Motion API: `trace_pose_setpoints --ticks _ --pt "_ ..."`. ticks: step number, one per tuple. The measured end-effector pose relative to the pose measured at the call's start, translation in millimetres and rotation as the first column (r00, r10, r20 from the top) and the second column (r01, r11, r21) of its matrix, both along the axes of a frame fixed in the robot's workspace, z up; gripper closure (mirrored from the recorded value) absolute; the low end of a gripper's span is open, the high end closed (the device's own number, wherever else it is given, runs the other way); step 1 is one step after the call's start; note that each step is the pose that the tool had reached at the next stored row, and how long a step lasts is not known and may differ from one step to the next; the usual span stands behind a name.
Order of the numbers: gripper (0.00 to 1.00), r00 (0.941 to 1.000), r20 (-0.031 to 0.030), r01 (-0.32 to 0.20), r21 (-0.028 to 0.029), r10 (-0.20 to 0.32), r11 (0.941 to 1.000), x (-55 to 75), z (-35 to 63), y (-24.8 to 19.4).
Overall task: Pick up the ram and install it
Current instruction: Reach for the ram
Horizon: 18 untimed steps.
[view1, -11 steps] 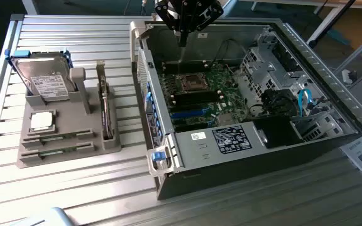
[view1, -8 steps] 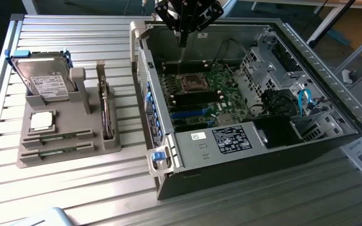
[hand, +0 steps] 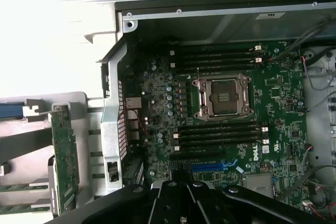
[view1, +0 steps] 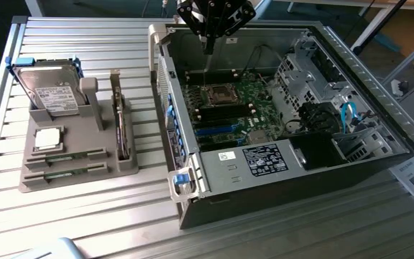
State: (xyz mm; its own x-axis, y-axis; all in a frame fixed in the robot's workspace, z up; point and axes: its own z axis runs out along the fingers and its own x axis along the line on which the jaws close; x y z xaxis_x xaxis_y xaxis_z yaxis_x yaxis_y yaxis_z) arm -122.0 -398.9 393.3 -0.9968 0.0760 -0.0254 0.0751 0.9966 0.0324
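Two ram sticks (view1: 67,159) lie flat in slots at the front of the grey holder tray (view1: 84,181) on the exterior view's left; their green ends (hand: 21,187) also show in the wrist view. My gripper (view1: 208,48) hangs above the open computer case (view1: 279,178), over the back of the motherboard (view1: 228,108), well away from the tray. Its dark fingers (hand: 178,195) are shut together and I see nothing between them. Below it lie the black memory slots (hand: 218,132) and the open processor socket (hand: 223,97).
The tray also carries a silver hard drive (view1: 52,91), a square processor chip (view1: 47,139) and a long green card standing on edge (view1: 122,129). The case walls, the drive cage (view1: 304,75) and blue cables (view1: 347,116) surround the motherboard. Everything rests on a ribbed metal table (view1: 84,226).
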Motion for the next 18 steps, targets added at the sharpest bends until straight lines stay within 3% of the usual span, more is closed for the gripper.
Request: trace_pose_setpoints --ticks 5,18 --pt "0.9 1.0 0.0 0.0 -0.0001 0.0 1.0 -2.6 -0.1 0.3" --pt "0.9 1.0 0.0 0.003 -0.0001 -0.003 1.0 -59.8 -0.3 0.6"
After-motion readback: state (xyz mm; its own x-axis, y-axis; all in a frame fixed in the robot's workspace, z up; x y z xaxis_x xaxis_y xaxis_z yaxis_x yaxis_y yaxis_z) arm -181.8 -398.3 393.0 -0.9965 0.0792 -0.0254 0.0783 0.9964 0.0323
